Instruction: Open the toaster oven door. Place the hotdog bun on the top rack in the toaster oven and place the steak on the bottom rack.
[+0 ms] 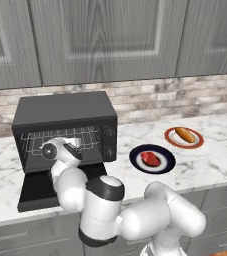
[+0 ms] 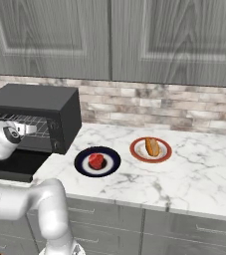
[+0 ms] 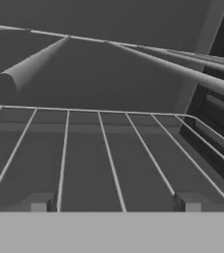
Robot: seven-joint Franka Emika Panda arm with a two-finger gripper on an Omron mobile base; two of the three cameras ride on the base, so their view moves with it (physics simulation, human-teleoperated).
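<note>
Toaster oven door point(image 1: 42, 192) lowered flat for access; tool point(image 3: 114, 202) spread wide, empty, inside toaster oven point(image 1: 65, 127) above bottom rack point(image 3: 108, 153). Hotdog bun point(image 1: 185, 134) and steak point(image 1: 150, 159) waiting on counter point(image 1: 205, 165) plates.

**Oven at the left, two plates to its right**

The oven point(image 1: 65, 127) is set at the left of the counter point(image 1: 205, 165), against the wall point(image 1: 185, 97), below the cabinets point(image 1: 110, 40). Its door point(image 1: 50, 190) is laid flat in front of it. Two racks are seen inside, the top rack point(image 3: 182, 66) above the bottom rack point(image 3: 108, 148). The gripper point(image 3: 116, 203) is placed between them. Right of the oven, the steak point(image 1: 150, 158) is held on a plate point(image 1: 135, 161). Further right and back, the bun point(image 1: 185, 134) is held on another plate point(image 1: 171, 139).
</note>
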